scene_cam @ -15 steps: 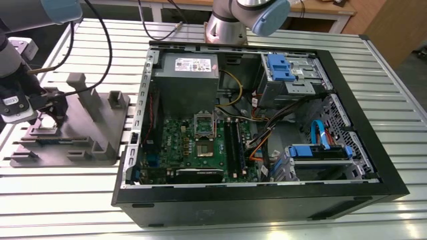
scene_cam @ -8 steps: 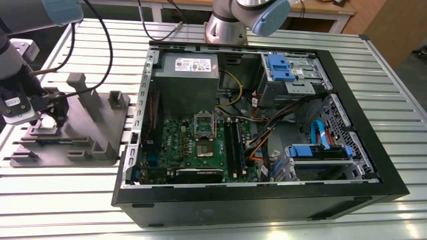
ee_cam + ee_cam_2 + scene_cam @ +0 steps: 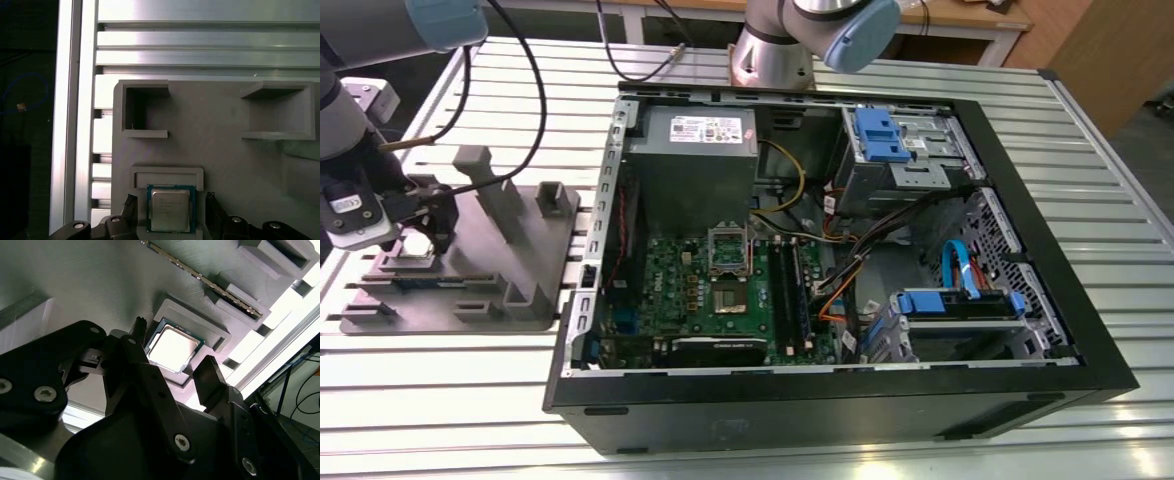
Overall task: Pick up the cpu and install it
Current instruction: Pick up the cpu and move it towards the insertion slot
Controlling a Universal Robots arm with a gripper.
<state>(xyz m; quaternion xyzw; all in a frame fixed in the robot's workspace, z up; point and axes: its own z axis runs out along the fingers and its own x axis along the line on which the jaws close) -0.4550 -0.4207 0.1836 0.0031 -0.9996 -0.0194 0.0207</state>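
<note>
1. Exterior view: the grey tray [image 3: 520,255] sits at 9 o'clock of the open computer case [image 3: 1067,300]; its upright posts [image 3: 471,165] stand at 1 o'clock of the gripper [image 3: 424,238].
2. First wrist view: the cpu [image 3: 170,210] lies flat in the tray's recess between wide-spread fingers [image 3: 130,207], gaps either side.

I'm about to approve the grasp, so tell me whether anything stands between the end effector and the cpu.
Nothing visible does. In the first wrist view the cpu lies flat in its recess on the grey tray, and the open end effector straddles it with a bare gap on each side.
</note>
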